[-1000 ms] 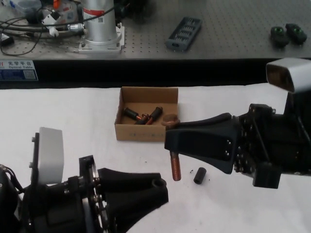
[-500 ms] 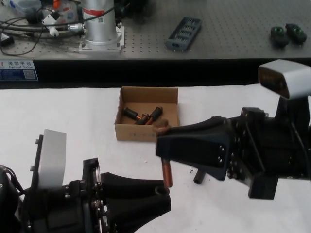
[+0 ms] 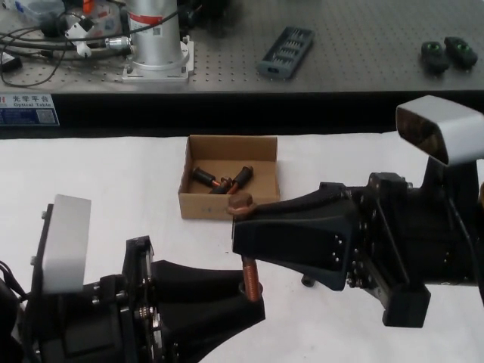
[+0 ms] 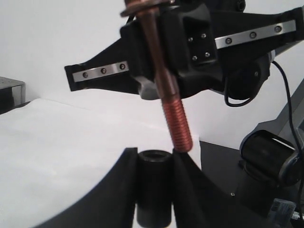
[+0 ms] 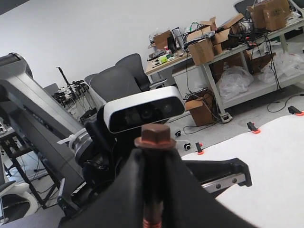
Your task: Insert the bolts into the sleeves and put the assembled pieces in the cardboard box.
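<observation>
Insertion step. Left wrist view: left hand (image 4: 154, 199) closed round upright sleeve (image 4: 154, 185); bolt (image 4: 164, 90), clamped in right hand (image 4: 175, 52), tilted, tip just beside sleeve's rim. Right wrist view: bolt pinched below its head. High view: cardboard box (image 3: 227, 206) well beyond sleeve. Next, likely: straighten, centre over sleeve, lower.

Right pincer (image 3: 243, 227) close over left pincer (image 3: 253, 301), bolt (image 4: 159, 85) and gripped sleeve (image 4: 154, 185) filling the gap between them, cardboard box (image 3: 227, 206) just beyond both, loose sleeve (image 3: 306, 280) on desk beneath right pincer, bare desk (image 3: 113, 181) open beyond left pincer.
</observation>
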Controlling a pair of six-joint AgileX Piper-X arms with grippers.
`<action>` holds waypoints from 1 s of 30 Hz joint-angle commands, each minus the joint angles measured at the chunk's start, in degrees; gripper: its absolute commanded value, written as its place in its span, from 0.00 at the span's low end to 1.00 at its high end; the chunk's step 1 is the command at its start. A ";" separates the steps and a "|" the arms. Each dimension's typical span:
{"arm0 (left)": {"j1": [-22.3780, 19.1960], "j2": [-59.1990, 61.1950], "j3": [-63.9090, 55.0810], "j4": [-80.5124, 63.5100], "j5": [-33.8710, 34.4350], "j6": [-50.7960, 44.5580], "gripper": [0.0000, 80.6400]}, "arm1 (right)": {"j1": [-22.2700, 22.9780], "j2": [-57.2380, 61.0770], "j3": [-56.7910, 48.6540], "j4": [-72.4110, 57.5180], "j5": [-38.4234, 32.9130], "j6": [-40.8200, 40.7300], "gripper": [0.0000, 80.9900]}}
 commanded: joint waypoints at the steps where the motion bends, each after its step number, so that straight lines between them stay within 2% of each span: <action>1: 0.16 -0.60 -0.32 -3.87 1.77 -1.09 0.01 | 0.14 1.21 -0.42 -1.06 0.96 -1.79 0.03; 18: 0.16 -0.60 -0.32 -4.32 1.77 -1.30 0.01 | 0.14 3.58 -2.44 -1.86 0.53 -2.73 0.03; 24: 0.16 -0.60 -0.32 -7.94 -3.56 -1.30 0.01 | 0.14 3.58 -2.44 -1.86 0.50 -2.73 0.03; 30: 0.16 -0.60 -0.32 -7.85 -4.45 -1.55 0.01 | 0.14 3.58 -2.44 -1.86 -2.47 -2.62 0.03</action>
